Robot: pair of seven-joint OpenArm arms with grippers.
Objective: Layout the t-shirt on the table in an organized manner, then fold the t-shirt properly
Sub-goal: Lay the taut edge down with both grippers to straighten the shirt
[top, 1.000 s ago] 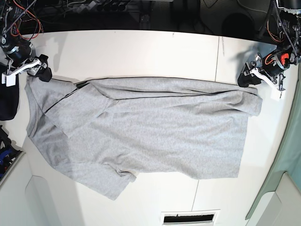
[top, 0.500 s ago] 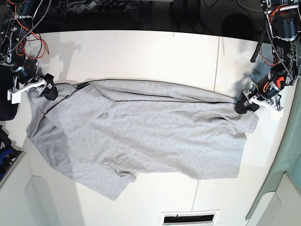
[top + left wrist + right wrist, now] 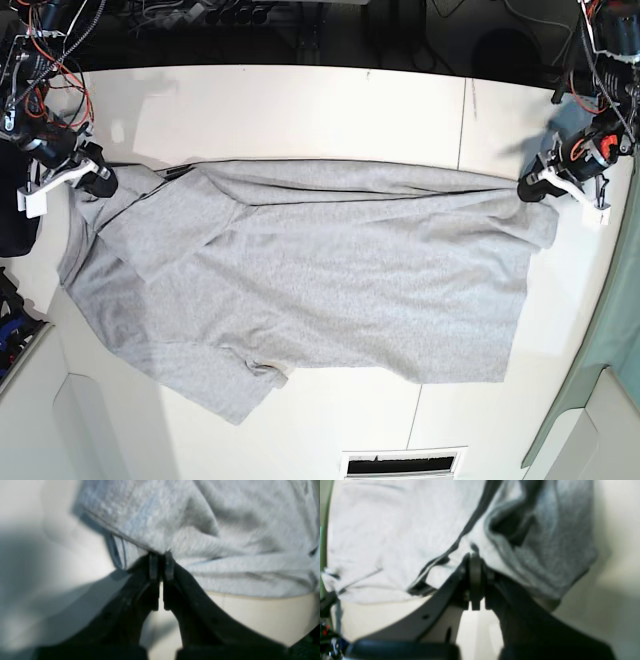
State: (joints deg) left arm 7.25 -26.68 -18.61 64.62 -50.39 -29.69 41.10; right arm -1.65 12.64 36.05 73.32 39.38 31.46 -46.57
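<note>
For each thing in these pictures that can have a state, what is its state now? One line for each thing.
t-shirt: spread on the table, unfolded, wrinkled, far edge pulled taut between both arms.
left end effector: shut on the t-shirt's edge.
right end effector: shut on the t-shirt's edge.
table: bare beyond the shirt.

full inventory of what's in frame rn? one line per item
t-shirt: 1, light heather-grey, spread across the middle of the table, far edge stretched between both arms
table: 1, white, under the shirt, thin dark seam on the base view's right
vent slot: 1, white with dark opening, near table edge
cables: a bundle, red and black, behind the table at the base view's left
left gripper: 1, black fingers, shut on the shirt's edge
right gripper: 1, black fingers, shut on the shirt's edge
</note>
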